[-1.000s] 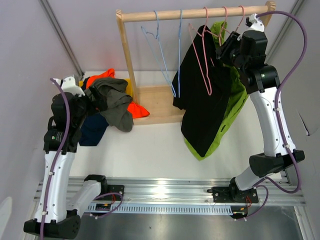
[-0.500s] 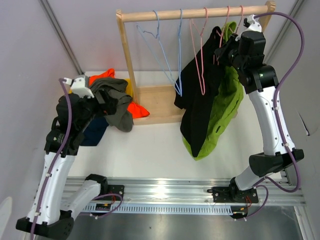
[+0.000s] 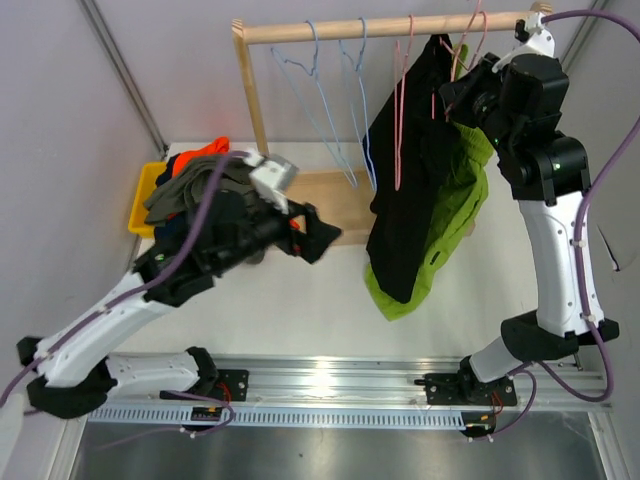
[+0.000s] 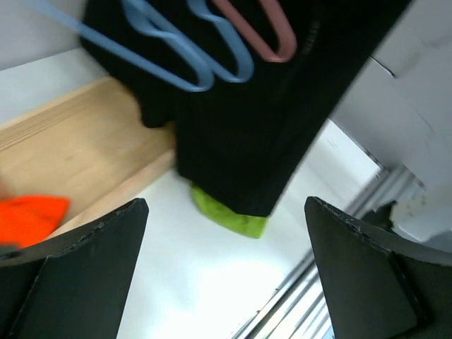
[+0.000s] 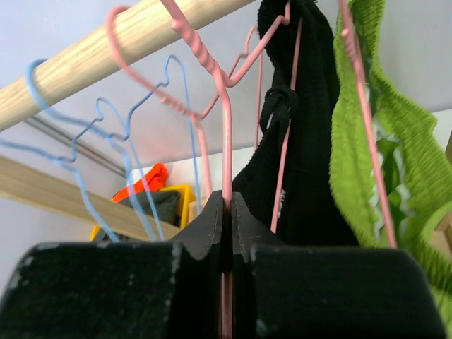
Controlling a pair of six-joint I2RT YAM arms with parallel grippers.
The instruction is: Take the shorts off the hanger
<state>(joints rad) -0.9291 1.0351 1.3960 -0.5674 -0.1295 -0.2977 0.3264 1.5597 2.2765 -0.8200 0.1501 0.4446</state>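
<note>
The black shorts (image 3: 405, 200) and the lime green shorts (image 3: 455, 215) hang on pink hangers from the wooden rail (image 3: 330, 28). My right gripper (image 3: 450, 98) is up at the rail, shut on the wire neck of a pink hanger (image 5: 226, 134). The black shorts (image 5: 304, 141) and green shorts (image 5: 395, 162) hang close by my right gripper (image 5: 227, 205). My left gripper (image 3: 322, 238) is open and empty, high over the table left of the black shorts. In its view my left gripper (image 4: 226, 268) faces the black shorts (image 4: 247, 127) with the green hem (image 4: 226, 215) below. Orange (image 3: 205, 152) and olive-grey (image 3: 190, 185) shorts lie piled at the left.
A yellow bin (image 3: 140, 195) holds the pile at the left. Two empty blue hangers (image 3: 320, 110) and an empty pink hanger (image 3: 400, 110) hang on the rail. The rack's wooden base (image 3: 325, 195) and left post (image 3: 252, 100) stand behind my left gripper.
My left arm has swung from the pile at the left toward the middle, under the rack. My right gripper has risen with the hanger, lifting the hanging shorts.
</note>
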